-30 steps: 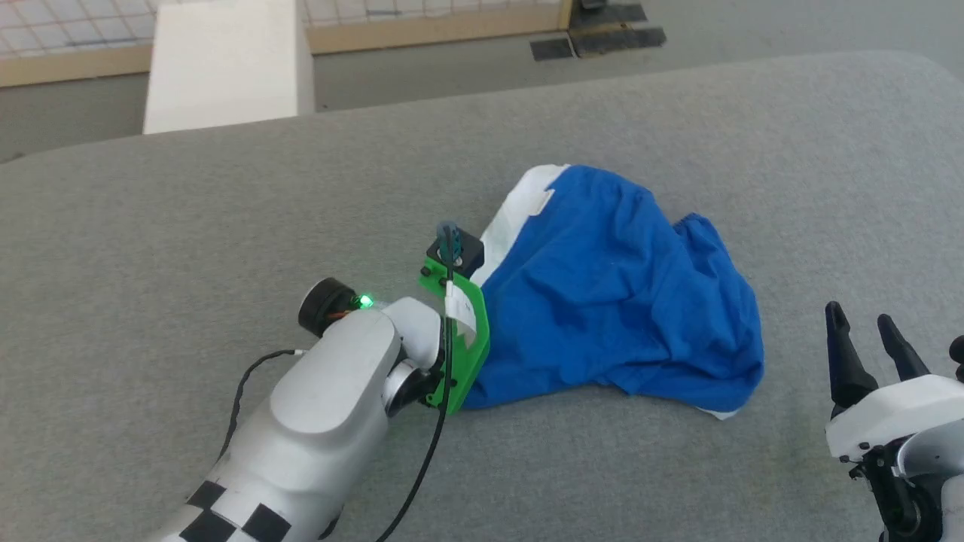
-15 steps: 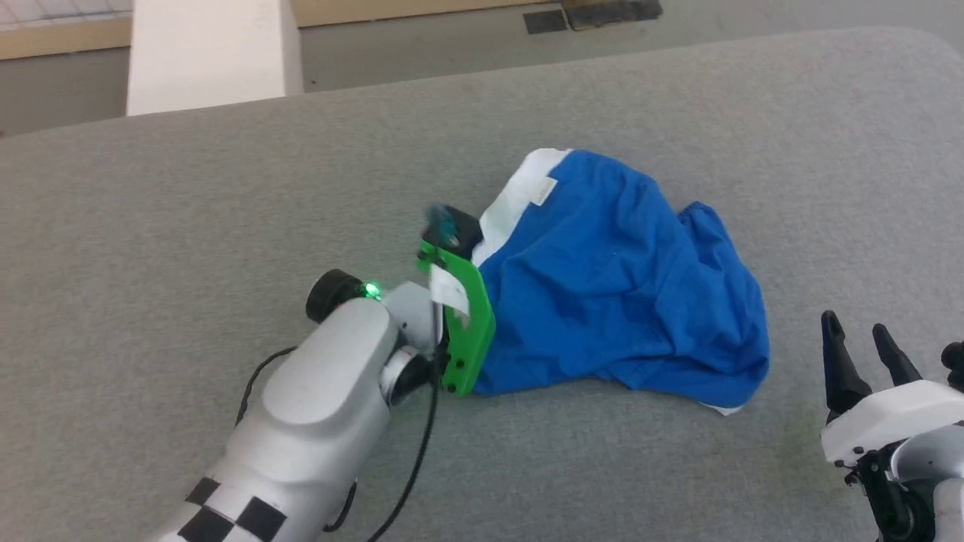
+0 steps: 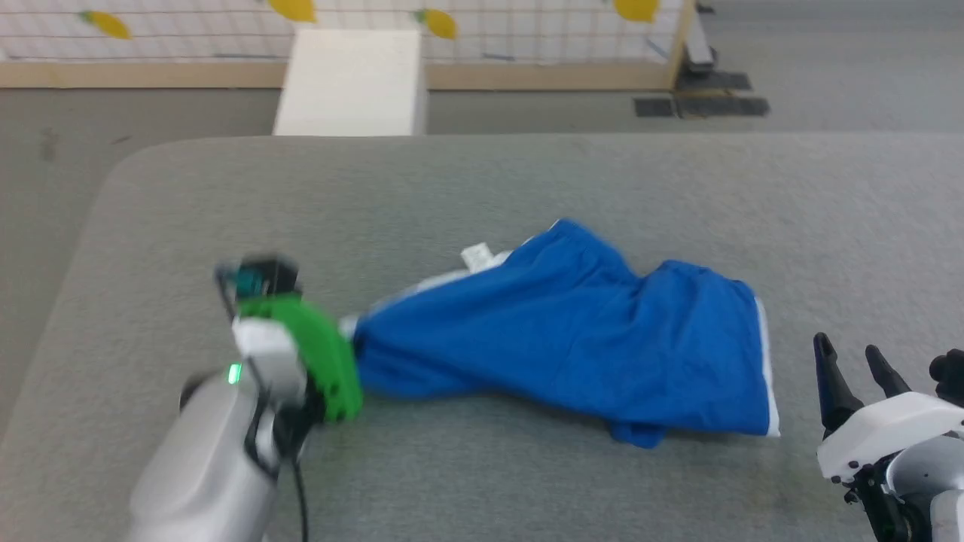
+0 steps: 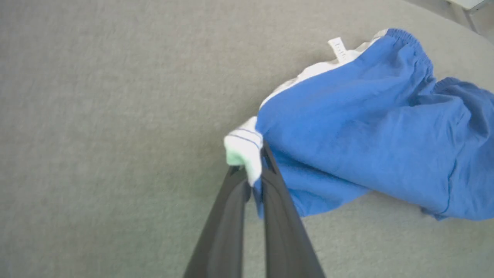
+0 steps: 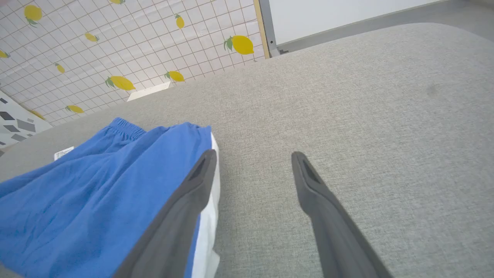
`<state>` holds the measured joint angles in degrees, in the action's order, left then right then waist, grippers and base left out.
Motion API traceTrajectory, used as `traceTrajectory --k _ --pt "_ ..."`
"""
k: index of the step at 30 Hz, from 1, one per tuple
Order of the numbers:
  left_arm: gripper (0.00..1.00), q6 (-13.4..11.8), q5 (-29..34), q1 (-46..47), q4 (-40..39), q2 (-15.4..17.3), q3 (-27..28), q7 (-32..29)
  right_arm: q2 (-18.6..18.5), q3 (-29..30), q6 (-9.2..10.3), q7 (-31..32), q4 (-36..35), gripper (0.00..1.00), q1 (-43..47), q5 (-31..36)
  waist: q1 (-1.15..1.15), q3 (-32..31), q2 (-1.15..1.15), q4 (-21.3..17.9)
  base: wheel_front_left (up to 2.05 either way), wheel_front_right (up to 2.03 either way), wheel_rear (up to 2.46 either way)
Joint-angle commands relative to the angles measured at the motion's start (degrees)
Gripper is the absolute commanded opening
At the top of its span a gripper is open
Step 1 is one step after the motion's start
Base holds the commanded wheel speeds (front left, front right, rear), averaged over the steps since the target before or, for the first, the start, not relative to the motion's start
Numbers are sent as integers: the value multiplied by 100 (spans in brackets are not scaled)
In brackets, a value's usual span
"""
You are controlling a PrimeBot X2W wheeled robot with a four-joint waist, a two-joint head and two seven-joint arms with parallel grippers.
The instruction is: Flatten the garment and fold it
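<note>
Dragging leftward, the left gripper [image 4: 252, 173] is clamped on a white-trimmed corner of the garment [image 3: 572, 339], fingers pinched tight with the cloth bunched between them. Half a second ago the shorts sat as a crumpled mound right against that wrist; now they're pulled out long and low across the grey padded surface [image 3: 527, 181], left end drawn to a taut point at the grip. The head camera also shifted, so part of that change is just the view. Mid-garment is still wrinkled, the small white label [image 3: 476, 256] sticks up at the far edge, and a bit of cloth is tucked under along the near hem. The right end lies flatter, with the white stripe [image 3: 764, 361] showing. The right gripper [image 3: 846, 348] hovers just beside that end, jaws spread, holding nothing. My read: flattening is underway, not finished, and the right end needs anchoring or pulling before any fold.
</note>
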<state>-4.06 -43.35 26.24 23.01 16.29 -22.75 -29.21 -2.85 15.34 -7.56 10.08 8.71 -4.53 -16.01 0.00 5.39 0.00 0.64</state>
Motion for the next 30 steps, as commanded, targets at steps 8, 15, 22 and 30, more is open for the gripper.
traceTrajectory --k 8,15,22,30 --pt "0 -220 -485 -1143 83 39 216 -34 -3 -90 8 61 -92 100 -59 11 0 -183 0 492 0 0 0" --pt "100 -33 -655 -1348 -593 56 881 1186 -3 -90 8 56 -55 100 -62 13 0 -186 0 398 0 0 0" --pt "100 215 45 -1846 -1125 332 1057 2767 -3 -72 8 96 -30 100 -46 20 0 -187 0 311 0 0 0" --pt "100 309 666 -1912 -1093 319 953 3955 -3 -378 8 790 -36 100 -494 260 0 18 0 327 0 0 0"
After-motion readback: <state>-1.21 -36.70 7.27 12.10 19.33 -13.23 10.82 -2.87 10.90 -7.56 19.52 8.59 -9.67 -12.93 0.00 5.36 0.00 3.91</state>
